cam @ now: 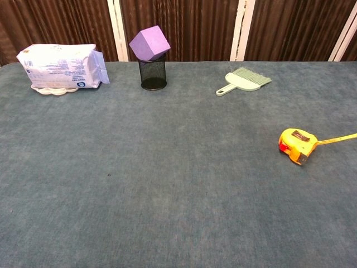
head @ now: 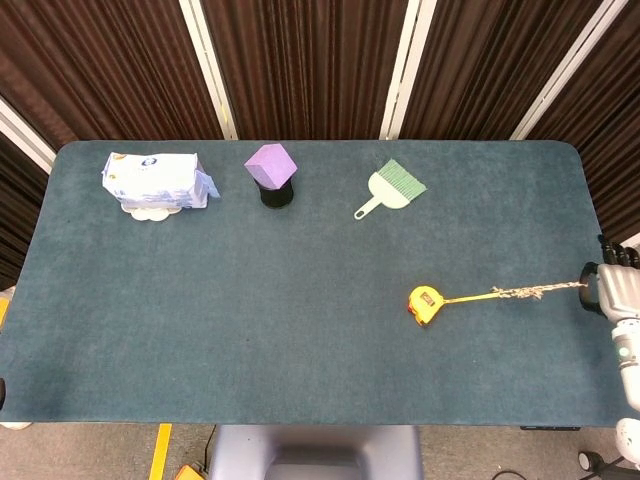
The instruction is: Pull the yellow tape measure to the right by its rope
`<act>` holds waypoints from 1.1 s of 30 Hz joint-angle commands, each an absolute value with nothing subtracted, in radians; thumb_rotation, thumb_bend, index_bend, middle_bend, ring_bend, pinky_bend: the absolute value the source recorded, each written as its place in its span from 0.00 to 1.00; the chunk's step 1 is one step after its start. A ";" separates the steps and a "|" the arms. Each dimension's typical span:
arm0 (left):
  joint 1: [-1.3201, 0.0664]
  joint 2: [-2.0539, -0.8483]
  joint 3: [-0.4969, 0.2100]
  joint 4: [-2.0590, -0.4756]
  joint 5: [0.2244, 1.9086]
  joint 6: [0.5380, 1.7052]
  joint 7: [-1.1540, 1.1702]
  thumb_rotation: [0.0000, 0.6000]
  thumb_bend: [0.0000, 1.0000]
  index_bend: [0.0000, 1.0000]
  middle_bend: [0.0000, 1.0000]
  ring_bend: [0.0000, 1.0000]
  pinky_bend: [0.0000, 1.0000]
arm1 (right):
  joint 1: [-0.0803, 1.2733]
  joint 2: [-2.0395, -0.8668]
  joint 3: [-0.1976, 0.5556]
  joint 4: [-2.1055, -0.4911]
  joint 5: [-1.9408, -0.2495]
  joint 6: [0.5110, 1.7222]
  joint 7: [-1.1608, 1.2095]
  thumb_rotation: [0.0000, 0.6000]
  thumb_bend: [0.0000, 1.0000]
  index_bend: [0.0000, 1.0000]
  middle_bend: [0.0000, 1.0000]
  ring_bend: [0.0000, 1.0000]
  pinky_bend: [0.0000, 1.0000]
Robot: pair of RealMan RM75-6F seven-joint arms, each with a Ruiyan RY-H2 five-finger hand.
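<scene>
Table: my teal felt-like tabletop (head: pixel 200 330) sits before dark brown ribbed curtains with white strips.
Far left: a crinkly white wipes packet (head: pixel 155 180) lies on a scalloped white dish (head: pixel 148 211).
Back middle: a purple cube (head: pixel 271 164) sits tilted in the mouth of a black mesh cup (cam: pixel 153 75); I read the mesh only from the chest view.
Back right: a pale green hand brush (head: pixel 391 187) lies flat.
Task thing: the yellow tape measure (head: pixel 424 303) rests right of centre, its blade out toward the frayed rope (head: pixel 535 292).
Right hand (head: pixel 612 287): I see it only from the head view, at the table's right edge, clenched around the rope's end.
Left hand: neither view shows it.
</scene>
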State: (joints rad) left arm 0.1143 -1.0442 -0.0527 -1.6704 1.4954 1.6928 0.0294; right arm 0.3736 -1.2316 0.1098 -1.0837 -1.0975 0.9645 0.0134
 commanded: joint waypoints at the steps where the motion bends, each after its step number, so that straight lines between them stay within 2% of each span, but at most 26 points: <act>1: 0.112 -1.045 -0.052 -1.672 1.496 1.690 0.031 1.00 0.47 0.04 0.00 0.00 0.15 | 0.372 -1.233 0.114 -1.086 -1.104 0.959 0.021 1.00 0.61 0.77 0.09 0.09 0.00; 5: 0.110 -1.047 -0.050 -1.673 1.500 1.686 0.039 1.00 0.47 0.04 0.00 0.00 0.15 | 0.381 -1.224 0.121 -1.132 -1.149 0.967 0.052 1.00 0.61 0.64 0.09 0.09 0.00; 9: 0.111 -1.046 -0.052 -1.673 1.496 1.688 0.035 1.00 0.46 0.04 0.00 0.00 0.15 | 0.399 -1.223 0.143 -1.183 -1.181 0.996 0.056 1.00 0.55 0.54 0.09 0.09 0.00; 16: 0.112 -1.042 -0.053 -1.670 1.496 1.689 0.020 1.00 0.46 0.04 0.00 0.00 0.15 | 0.458 -1.232 0.177 -1.295 -1.235 1.024 -0.002 1.00 0.53 0.49 0.09 0.08 0.00; 19: 0.112 -1.042 -0.053 -1.669 1.495 1.690 0.018 1.00 0.47 0.04 0.00 0.00 0.15 | 0.487 -1.245 0.185 -1.353 -1.252 1.029 -0.059 1.00 0.47 0.44 0.09 0.08 0.00; 22: 0.112 -1.042 -0.054 -1.667 1.493 1.690 0.015 1.00 0.47 0.04 0.00 0.00 0.15 | 0.508 -1.257 0.192 -1.422 -1.269 1.045 -0.103 1.00 0.32 0.30 0.09 0.07 0.00; 26: 0.114 -1.040 -0.055 -1.666 1.492 1.692 0.008 1.00 0.46 0.04 0.00 0.00 0.15 | 0.499 -1.269 0.194 -1.535 -1.314 1.120 -0.130 1.00 0.21 0.20 0.08 0.05 0.00; 33: 0.112 -1.036 -0.056 -1.661 1.488 1.686 -0.004 1.00 0.46 0.04 0.00 0.00 0.15 | 0.347 -1.201 0.116 -1.736 -1.448 1.384 -0.198 1.00 0.20 0.19 0.08 0.05 0.00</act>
